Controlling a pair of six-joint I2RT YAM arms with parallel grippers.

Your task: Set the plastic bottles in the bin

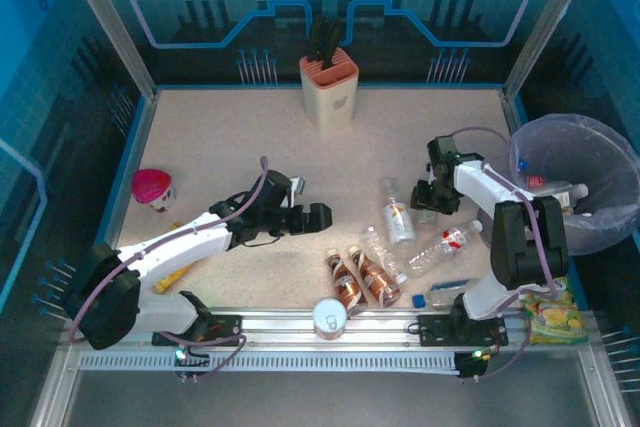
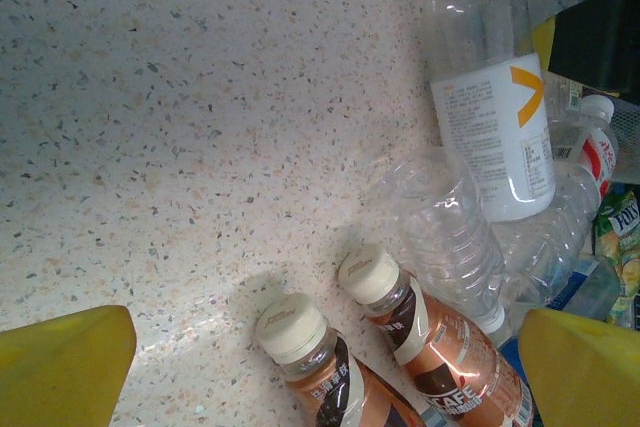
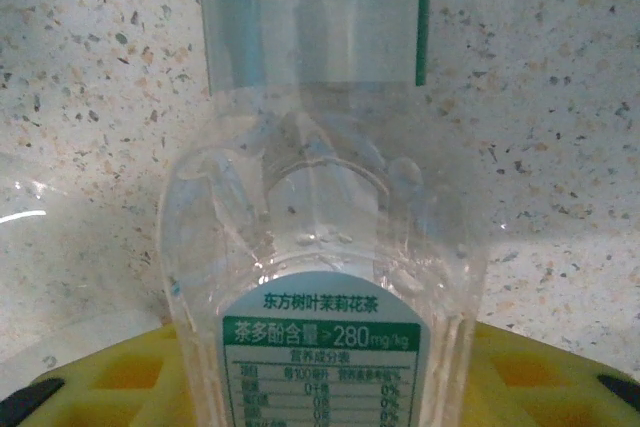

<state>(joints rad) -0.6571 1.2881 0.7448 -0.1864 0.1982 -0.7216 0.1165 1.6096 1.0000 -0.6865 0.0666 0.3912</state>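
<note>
Overhead and wrist views of the table [image 1: 230,137]. I read the left gripper [image 1: 318,215] [image 2: 325,367] as released: its yellow fingertips [image 2: 65,362] stand wide apart and clasp nothing, hovering just left of the bottle cluster. Near the front edge lie two brown bottles [image 1: 345,282] [image 2: 450,357] side by side, cream caps toward the far side. Beside them are a clear ribbed bottle [image 1: 382,250] [image 2: 445,237], a white-labelled bottle [image 1: 398,219] [image 2: 495,127] and a red-labelled bottle [image 1: 447,244]. The right gripper [image 1: 428,203] [image 3: 320,387] is down at a clear green-labelled bottle [image 3: 320,197], whose body runs forward from between the yellow fingers [image 3: 110,382]. They have it pinched. The bin [image 1: 610,147], lined with a pale bag, stands at the right edge of the table, just beside the right arm, with a capped bottle [image 1: 555,187] inside. A silver can [image 1: 329,317] stands near the front rail, a pink-lidded cup [image 1: 152,188] at the left edge, and a knife block [image 1: 329,87] at the back.
</note>
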